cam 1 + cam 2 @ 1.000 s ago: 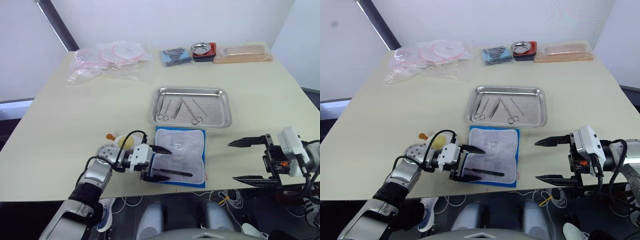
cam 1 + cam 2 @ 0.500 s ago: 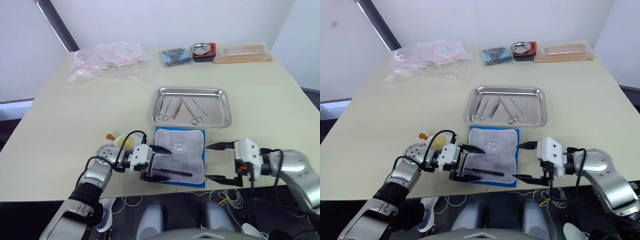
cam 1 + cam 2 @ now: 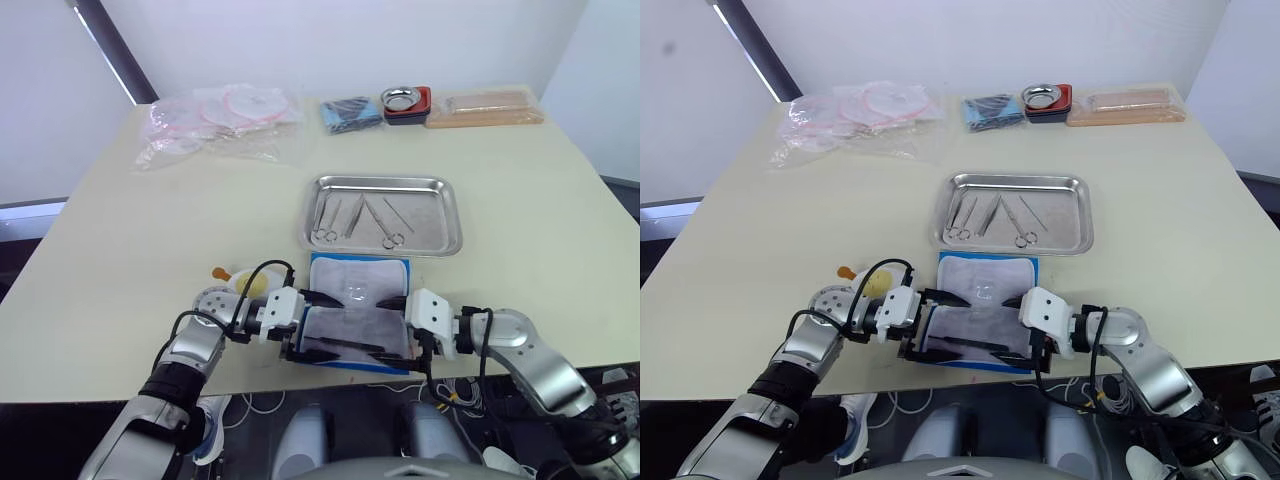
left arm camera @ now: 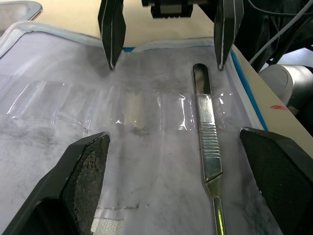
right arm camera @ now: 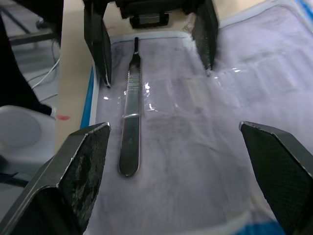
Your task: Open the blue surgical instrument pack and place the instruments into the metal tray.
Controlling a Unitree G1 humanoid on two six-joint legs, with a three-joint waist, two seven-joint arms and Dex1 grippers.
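The large shallow silver steel tray (image 3: 384,185), with rounded corners and a raised rolled rim, sits mid-worktop and holds several slim metal instruments (image 3: 358,219): ring-handled scissors or forceps and straight pieces, lying side by side. Just beside the tray, toward the worktop's near edge, the bright-blue rectangular surgical instrument pack (image 3: 359,288) lies opened flat, its pale grey-white fuzzy lining up, with a strip of clear crinkled film (image 4: 98,105) across it. One straight flat steel handle with a ribbed grip (image 4: 207,147) rests on the lining near the pack's near edge.

The left gripper (image 3: 305,325) reaches over the pack's left edge and the right gripper (image 3: 397,327) over its right edge. Both sets of black fingers are spread wide, holding nothing, tips facing each other across the lining, the steel handle between them.

Along the far edge of the cream worktop (image 3: 120,250) lie clear plastic bags of pink-ringed items (image 3: 222,115), a small dark-blue folded bundle (image 3: 351,112), a small round steel bowl on a red-black base (image 3: 405,100), and a long tan flat package (image 3: 486,104).
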